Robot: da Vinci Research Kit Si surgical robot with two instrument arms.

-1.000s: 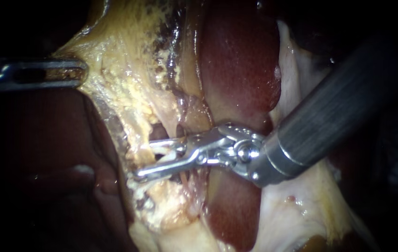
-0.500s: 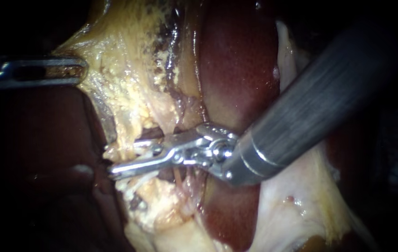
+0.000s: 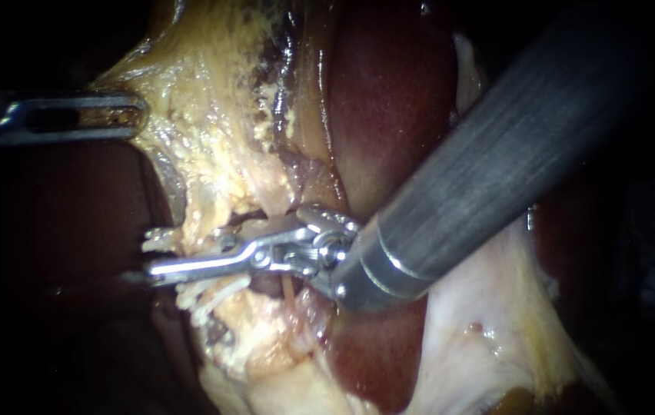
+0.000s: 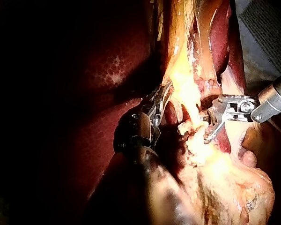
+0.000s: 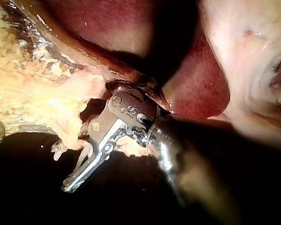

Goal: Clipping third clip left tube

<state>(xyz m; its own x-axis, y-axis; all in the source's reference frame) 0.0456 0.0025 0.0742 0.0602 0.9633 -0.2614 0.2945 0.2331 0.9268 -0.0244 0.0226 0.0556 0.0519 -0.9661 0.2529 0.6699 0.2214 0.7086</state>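
My right instrument (image 3: 149,255) comes in from the upper right and lies across a band of yellowish fatty tissue (image 3: 212,154). Its jaws are open: the lower one shows in full, while the upper one runs behind the tissue so only its tip pokes out at the tissue's left edge. The strand between them hides any tube. A thin pinkish strand (image 3: 289,288) hangs just below the jaws' hinge. My left instrument (image 3: 137,115) holds the band's upper left edge with its jaws shut on it. The left wrist view shows this grip (image 4: 165,91), with the right instrument (image 4: 207,129) opposite.
Dark red liver (image 3: 389,100) lies behind the right instrument's shaft (image 3: 497,169). Pale, whitish tissue (image 3: 481,338) spreads below the shaft at the lower right. Darker liver (image 3: 58,230) fills the left, under my left instrument.
My right instrument has slid leftward across the yellowish tissue, and its jaw tips now stick out past the tissue's left edge. The left instrument has held still.
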